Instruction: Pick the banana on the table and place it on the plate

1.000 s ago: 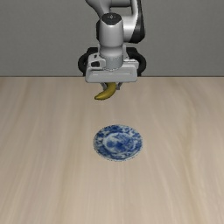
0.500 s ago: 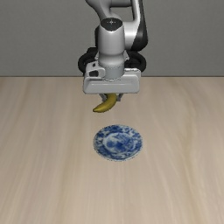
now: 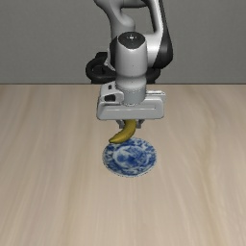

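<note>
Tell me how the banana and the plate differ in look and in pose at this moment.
The banana is plain yellow and curved; the plate is round, blue-and-white patterned. The banana hangs tilted from the pincer, off the table; the plate lies flat on the table. Both sit near the exterior view's middle.
</note>
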{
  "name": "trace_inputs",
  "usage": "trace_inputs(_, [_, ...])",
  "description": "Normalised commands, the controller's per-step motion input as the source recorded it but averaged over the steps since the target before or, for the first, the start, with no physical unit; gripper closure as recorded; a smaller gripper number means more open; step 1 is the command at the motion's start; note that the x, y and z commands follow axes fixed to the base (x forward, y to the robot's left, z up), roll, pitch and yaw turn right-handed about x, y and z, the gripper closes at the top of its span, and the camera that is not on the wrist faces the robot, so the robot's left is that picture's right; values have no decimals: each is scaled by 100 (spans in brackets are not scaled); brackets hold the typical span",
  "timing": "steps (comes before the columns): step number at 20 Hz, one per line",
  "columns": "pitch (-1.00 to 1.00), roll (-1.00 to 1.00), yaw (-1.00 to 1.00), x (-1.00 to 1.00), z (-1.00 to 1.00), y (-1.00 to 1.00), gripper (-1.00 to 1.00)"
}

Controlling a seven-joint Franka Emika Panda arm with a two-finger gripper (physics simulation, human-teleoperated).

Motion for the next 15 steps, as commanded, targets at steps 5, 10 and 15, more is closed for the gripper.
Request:
trace_inputs(5, [0, 0, 0, 0, 0, 0, -100])
trace_inputs(10, [0, 0, 0, 0, 0, 0, -100])
trace_inputs(15, [0, 0, 0, 0, 0, 0, -100])
